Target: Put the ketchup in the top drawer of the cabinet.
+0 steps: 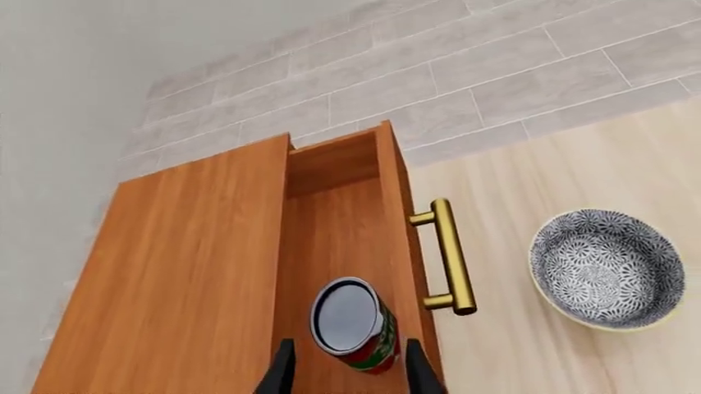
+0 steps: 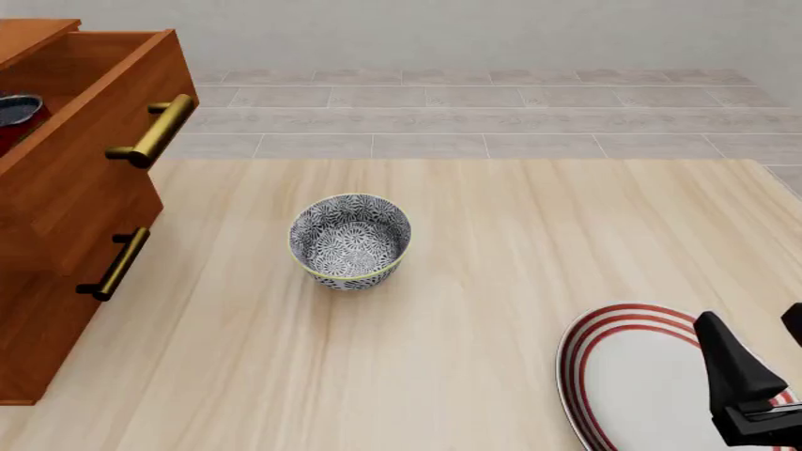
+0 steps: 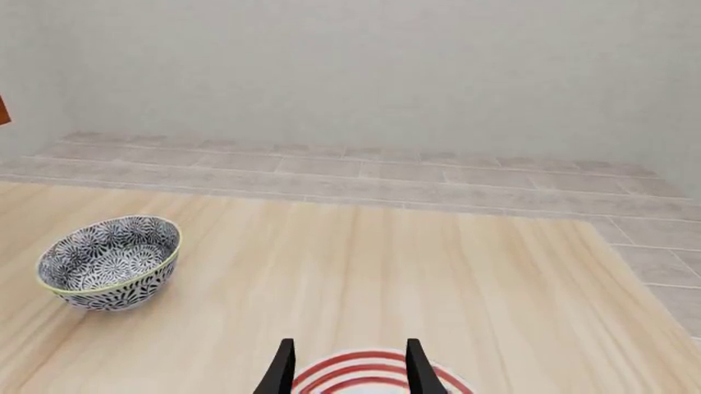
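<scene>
The ketchup (image 1: 353, 324), a small can with a red label and a grey metal top, lies tilted inside the top drawer (image 1: 328, 222) of the cabinet (image 1: 186, 271), near the drawer's front wall. My left gripper (image 1: 350, 374) hovers well away from the can, open, its fingers apart, without holding it. In the front view the top drawer (image 2: 88, 141) stands pulled out at the far left, and the ketchup (image 2: 18, 113) shows inside at the picture's edge. My right gripper (image 2: 767, 352) rests open at the near right, empty, over a striped plate.
A blue-white patterned bowl (image 2: 351, 240) stands in the table's middle, right of the cabinet (image 2: 51, 310). The red-striped white plate (image 2: 626, 376) lies at the near right. The brass handle (image 2: 153, 130) juts from the open drawer, and the lower drawer's handle (image 2: 115, 265) sits beneath it.
</scene>
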